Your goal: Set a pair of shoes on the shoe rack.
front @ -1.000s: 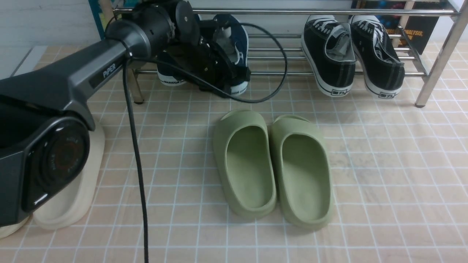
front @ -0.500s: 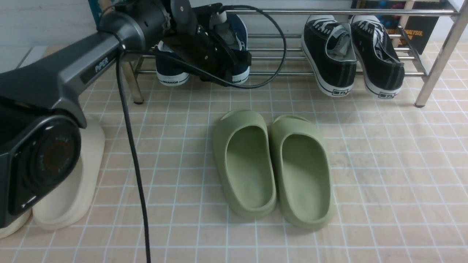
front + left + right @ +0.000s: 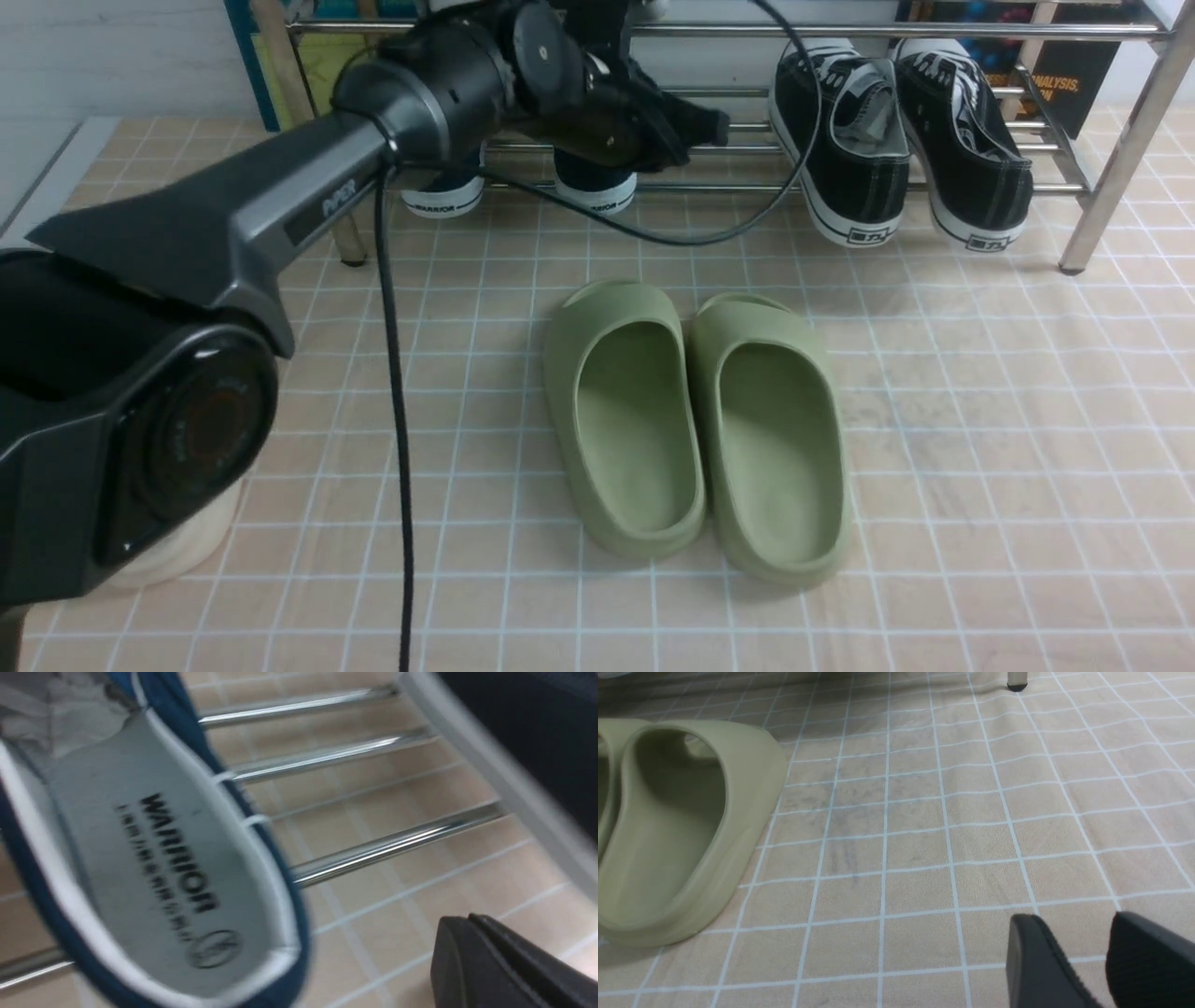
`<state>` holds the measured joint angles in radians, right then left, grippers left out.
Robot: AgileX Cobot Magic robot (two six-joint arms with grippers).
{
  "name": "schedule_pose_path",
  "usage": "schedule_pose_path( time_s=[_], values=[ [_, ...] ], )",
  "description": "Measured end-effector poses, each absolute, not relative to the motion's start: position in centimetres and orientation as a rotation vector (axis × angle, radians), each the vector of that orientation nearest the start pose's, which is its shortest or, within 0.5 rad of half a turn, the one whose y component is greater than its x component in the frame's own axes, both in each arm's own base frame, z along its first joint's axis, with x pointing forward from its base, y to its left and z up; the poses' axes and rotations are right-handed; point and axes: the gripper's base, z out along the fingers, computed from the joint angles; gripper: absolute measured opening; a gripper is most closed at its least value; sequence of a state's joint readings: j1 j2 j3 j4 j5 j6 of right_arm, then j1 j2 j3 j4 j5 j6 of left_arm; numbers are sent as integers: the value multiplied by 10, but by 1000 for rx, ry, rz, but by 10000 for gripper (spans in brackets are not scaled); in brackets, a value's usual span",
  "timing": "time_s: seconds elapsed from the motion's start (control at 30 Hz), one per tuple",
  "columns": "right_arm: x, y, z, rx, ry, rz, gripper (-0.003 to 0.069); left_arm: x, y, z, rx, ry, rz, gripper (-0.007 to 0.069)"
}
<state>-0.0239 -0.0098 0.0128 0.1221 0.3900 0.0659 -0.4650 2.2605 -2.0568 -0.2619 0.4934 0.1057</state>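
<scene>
Two navy blue sneakers point(image 3: 596, 192) with white soles stand side by side on the lower rails of the metal shoe rack point(image 3: 934, 31), at its left end, heels toward me. My left gripper point(image 3: 708, 127) hovers just right of them, over the rails, shut and empty. In the left wrist view the nearer blue sneaker point(image 3: 154, 868) shows its grey insole, and the gripper point(image 3: 467, 921) has its fingers pressed together, apart from the shoe. My right gripper point(image 3: 1083, 952) is open and empty, low over the floor tiles; it is out of the front view.
A pair of black sneakers point(image 3: 901, 140) sits at the right end of the rack. Green slippers point(image 3: 695, 420) lie on the floor in the middle, also in the right wrist view point(image 3: 677, 826). A cream slipper point(image 3: 187, 546) lies under my left arm.
My left gripper, already shut, rose from the second blue sneaker on the rack beside its mate and swung to the right away from it.
</scene>
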Motion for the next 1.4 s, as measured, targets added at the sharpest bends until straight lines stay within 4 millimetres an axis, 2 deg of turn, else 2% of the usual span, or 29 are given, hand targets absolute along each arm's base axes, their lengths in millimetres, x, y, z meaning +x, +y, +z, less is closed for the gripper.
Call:
schedule_pose_path(
  time_s=[0.17,0.27,0.43,0.53,0.6,0.63,0.67,0.77,0.8,0.83,0.87,0.9,0.97,1.0,1.1,1.23,1.33,1.4],
  values=[
    [52,3,175,158,1870,150,240,478,-240,254,479,2161,-284,5],
    [52,3,175,159,1870,152,240,475,-232,260,440,2202,-165,6],
    [52,3,175,159,1870,152,240,473,-219,273,378,2221,-69,12],
    [52,3,175,160,1870,153,240,465,-211,297,341,2206,-51,13],
    [52,3,175,160,1870,153,240,453,-205,323,324,2192,-51,15],
    [52,3,175,160,1870,153,240,452,-205,326,322,2187,-53,15],
    [52,3,175,160,1870,153,240,440,-199,349,316,2174,-47,15],
    [52,3,175,160,1870,153,240,413,-184,389,336,2168,-5,15],
    [52,3,175,160,1870,153,240,409,-181,394,339,2169,3,15],
    [52,3,175,160,1870,153,240,394,-173,412,349,2172,29,15],
    [52,3,175,160,1870,153,240,388,-169,419,352,2173,38,15],
    [52,3,175,160,1870,153,240,373,-160,435,358,2172,66,15],
    [52,3,175,160,1870,153,240,363,-153,443,360,2171,85,15],
    [52,3,175,160,1870,153,240,349,-145,452,359,2169,109,15],
    [52,3,175,160,1870,153,240,334,-135,449,366,2193,140,20],
    [52,3,175,160,1870,153,240,314,-127,428,354,2200,109,23],
    [52,3,175,160,1870,153,240,293,-121,409,336,2118,9,23],
    [52,3,175,160,1870,153,240,268,-114,400,327,2000,-93,23]
  ],
)
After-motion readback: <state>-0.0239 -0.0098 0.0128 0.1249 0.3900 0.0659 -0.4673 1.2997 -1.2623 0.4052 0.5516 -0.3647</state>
